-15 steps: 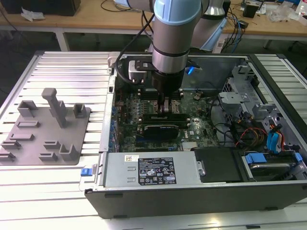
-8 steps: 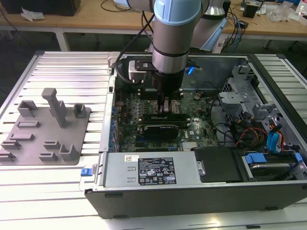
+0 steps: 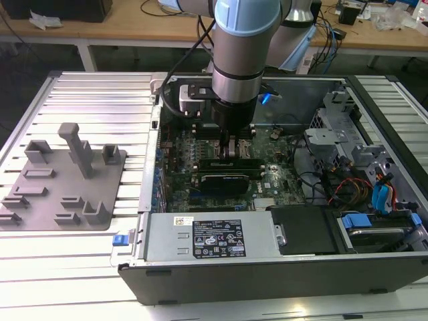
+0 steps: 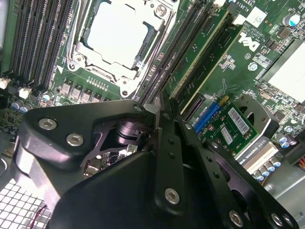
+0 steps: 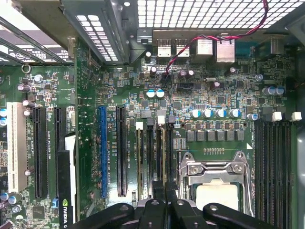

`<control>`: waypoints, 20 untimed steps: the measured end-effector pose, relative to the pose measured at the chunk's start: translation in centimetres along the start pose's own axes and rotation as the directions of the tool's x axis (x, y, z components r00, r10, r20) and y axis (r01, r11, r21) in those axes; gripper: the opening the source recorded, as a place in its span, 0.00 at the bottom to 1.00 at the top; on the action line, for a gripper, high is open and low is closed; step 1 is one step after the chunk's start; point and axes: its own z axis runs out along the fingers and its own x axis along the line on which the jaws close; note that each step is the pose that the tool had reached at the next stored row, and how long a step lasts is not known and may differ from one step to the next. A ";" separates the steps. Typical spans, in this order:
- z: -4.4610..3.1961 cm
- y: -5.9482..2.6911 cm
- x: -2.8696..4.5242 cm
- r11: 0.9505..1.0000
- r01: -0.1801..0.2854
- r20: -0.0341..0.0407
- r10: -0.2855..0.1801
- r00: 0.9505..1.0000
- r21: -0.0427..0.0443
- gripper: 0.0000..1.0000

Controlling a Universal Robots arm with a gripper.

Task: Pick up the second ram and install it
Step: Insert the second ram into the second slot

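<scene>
My gripper [image 3: 235, 150] reaches down into the open computer case [image 3: 267, 274], just over the motherboard. In the second wrist view its black fingers [image 4: 164, 143] press together with no gap, so the gripper [image 4: 160, 110] is shut with nothing visible between them. Two long green sticks stand on edge in the slots beside the CPU socket [image 4: 116, 36]. The one in line with the fingertips looks like the second ram [image 4: 202, 47], its near end just past the tips. In the first wrist view the gripper [image 5: 164, 193] sits over the narrow black slots next to the CPU socket [image 5: 217, 183].
A grey holder tray [image 3: 60, 180] lies on the slatted table at the exterior view's left. A black expansion card [image 3: 231, 179] sits just in front of the gripper. The power supply [image 3: 214, 237] and a drive cage with cables [image 3: 361, 167] crowd the case.
</scene>
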 end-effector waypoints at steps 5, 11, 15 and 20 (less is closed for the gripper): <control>0.00 0.00 0.00 1.000 0.002 0.000 -0.002 1.000 0.000 0.09; 0.08 0.02 0.00 1.000 0.002 0.000 -0.002 1.000 0.000 0.09; 0.16 0.02 0.01 1.000 0.002 0.000 -0.002 1.000 0.000 0.09; 0.42 0.02 0.02 1.000 0.002 0.000 -0.002 1.000 0.000 0.09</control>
